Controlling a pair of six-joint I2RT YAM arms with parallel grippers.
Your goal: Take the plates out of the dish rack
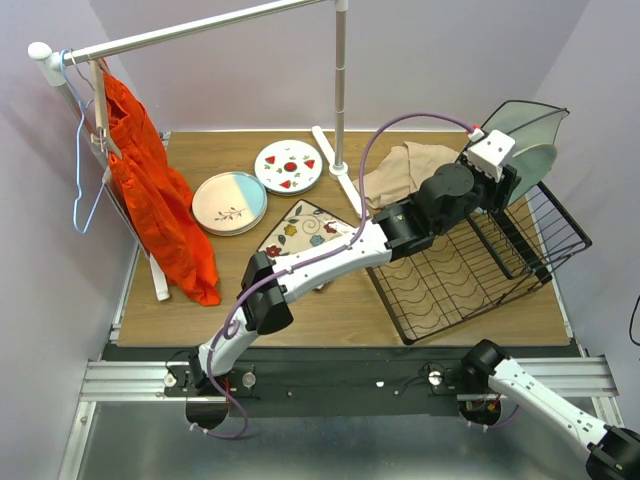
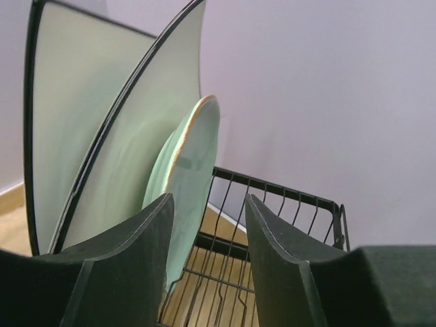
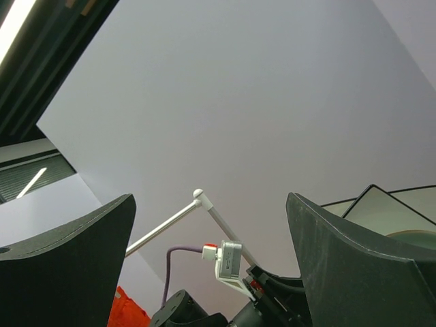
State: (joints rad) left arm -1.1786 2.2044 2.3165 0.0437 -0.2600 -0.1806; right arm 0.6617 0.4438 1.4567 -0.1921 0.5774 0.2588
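At two o'clock, left gripper, half-parted, empty, sits beside the pale green plate, stood upright for a rim pinch; right gripper gapes wide.

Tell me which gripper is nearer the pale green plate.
Left. The left gripper is right beside the pale green plate in the dish rack; the right gripper is far back, past the near edge of the table.

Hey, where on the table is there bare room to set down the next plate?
Bare wood along the near edge, between the floral plate and the dish rack; also the back left corner beside the red-spotted plate. Crowded around the pink-and-blue plates and beige cloth.
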